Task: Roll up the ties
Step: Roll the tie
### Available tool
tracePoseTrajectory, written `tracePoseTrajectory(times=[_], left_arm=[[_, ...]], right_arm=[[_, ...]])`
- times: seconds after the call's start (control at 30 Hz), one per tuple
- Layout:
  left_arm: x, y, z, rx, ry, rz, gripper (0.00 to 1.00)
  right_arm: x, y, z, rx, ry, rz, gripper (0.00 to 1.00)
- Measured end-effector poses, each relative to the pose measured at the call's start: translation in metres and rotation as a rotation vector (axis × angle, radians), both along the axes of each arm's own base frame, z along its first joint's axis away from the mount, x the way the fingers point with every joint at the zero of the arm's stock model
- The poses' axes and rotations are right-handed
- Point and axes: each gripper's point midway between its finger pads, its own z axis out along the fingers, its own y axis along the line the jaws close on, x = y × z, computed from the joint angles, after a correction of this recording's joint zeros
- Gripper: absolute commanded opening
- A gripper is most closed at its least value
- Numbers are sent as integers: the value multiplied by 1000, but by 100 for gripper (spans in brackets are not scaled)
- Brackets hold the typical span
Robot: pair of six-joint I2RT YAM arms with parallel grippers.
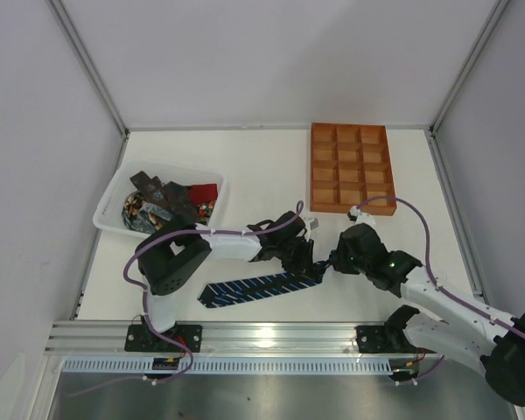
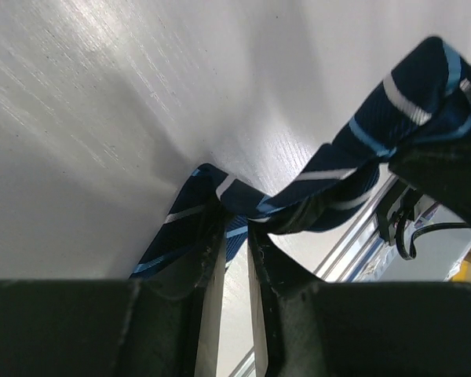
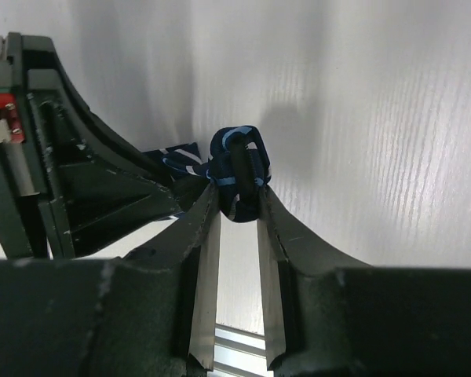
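Found long, narrow, light-blue-striped navy fabric necktie lying on the white tabletop, near the front edge, between the two arm bases. Ran diagonally in the overhead view: wide end low-left, narrow end up-right, at the grippers.

Caught left two-finger gripper pinching the tie partway along, with fabric bunched between the fingertips and tips down at the table surface. Past that pinch, saw the fabric arch up off the table toward the other gripper.

Caught right two-finger gripper clamped on the tie's narrow end, curled there into a small tight loop sticking out above the fingertips. Couldn't tell how many turns in that loop.

Placed both grippers just beside each other from overhead, tips facing, with the short raised stretch of tie between them.

Noted white plastic basket at table left, well apart from the striped tie, holding a jumble of other ties: dark brown, red, multicoloured patterned. Couldn't count them.

Noted orange-brown compartment tray at back right, apart from both grippers.
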Motion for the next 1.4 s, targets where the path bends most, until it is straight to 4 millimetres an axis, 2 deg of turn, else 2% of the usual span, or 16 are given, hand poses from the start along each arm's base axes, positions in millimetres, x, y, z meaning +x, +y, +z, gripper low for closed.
tracePoseTrajectory(times=[0.13,0.3,0.5,0.63,0.83,0.97,1.13,1.27,1.4], left_arm=[[0,0,0,0,0,0,23],[-1,1,-1,-2,1,0,22],[-5,7,1,-3,7,6,23],[-9,5,13,-43,24,22,19],[-6,-13,37,-165,45,53,19],[-5,-23,43,-210,67,59,18],[-2,-33,28,-207,111,72,17],[-2,-34,13,-182,135,80,16],[-1,-33,8,-170,142,85,16]], right_arm=[[-3,9,1,-96,-27,34,0],[-7,1,-6,-231,-23,-2,0],[-7,-12,-3,-288,-47,-58,0],[-6,-12,3,-270,-70,-73,0],[-6,-10,9,-235,-96,-74,0],[-9,-9,7,-239,-94,-61,0],[-12,-6,5,-240,-95,-43,3],[-13,-3,5,-234,-101,-26,8],[-15,1,2,-229,-106,9,12]])
